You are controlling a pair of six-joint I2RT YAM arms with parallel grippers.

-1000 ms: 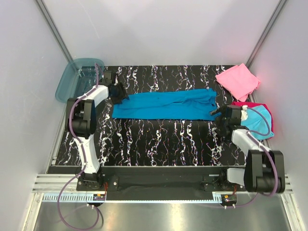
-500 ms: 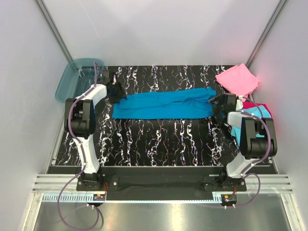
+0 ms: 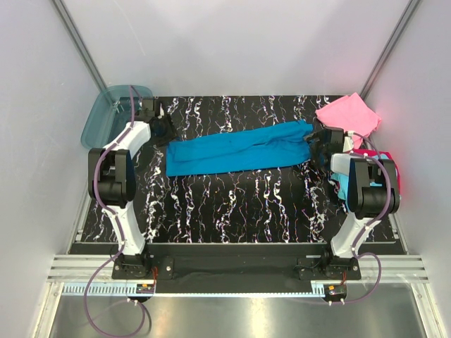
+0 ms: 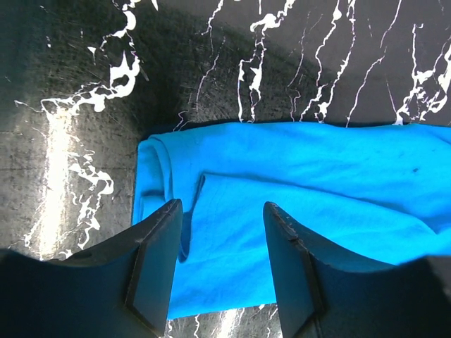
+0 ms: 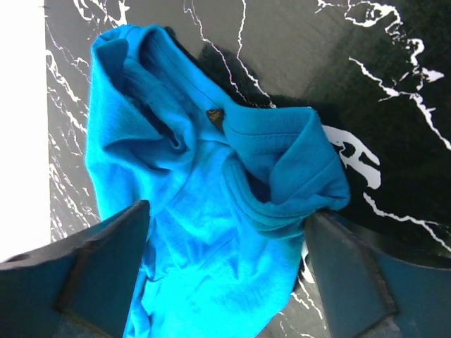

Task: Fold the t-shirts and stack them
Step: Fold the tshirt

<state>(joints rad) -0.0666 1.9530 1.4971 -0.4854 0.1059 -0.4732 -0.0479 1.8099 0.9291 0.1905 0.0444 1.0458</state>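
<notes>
A large teal-blue t-shirt (image 3: pixel 239 148) lies as a long folded strip across the black marbled table, its right end tilted toward the far side. My left gripper (image 3: pixel 163 129) hovers open over the shirt's left end (image 4: pixel 317 183), its fingers (image 4: pixel 155 260) apart above the cloth. Over the right end, my right gripper (image 3: pixel 315 137) stands wide open, straddling the bunched collar (image 5: pixel 176 176). A folded pink shirt (image 3: pixel 349 116) lies at the far right. Cyan (image 3: pixel 386 167) and magenta-red (image 3: pixel 368 152) folded shirts are partly hidden under the right arm.
A translucent blue plastic tub (image 3: pixel 113 113) leans at the far left corner, just behind the left arm. White walls close in the table on three sides. Bare marbled table (image 3: pixel 232 197) stretches between the shirt and the arm bases.
The right gripper swung from beside the cyan shirt up to the teal shirt's right end, which now sits farther back. The left gripper drew back toward the tub.
</notes>
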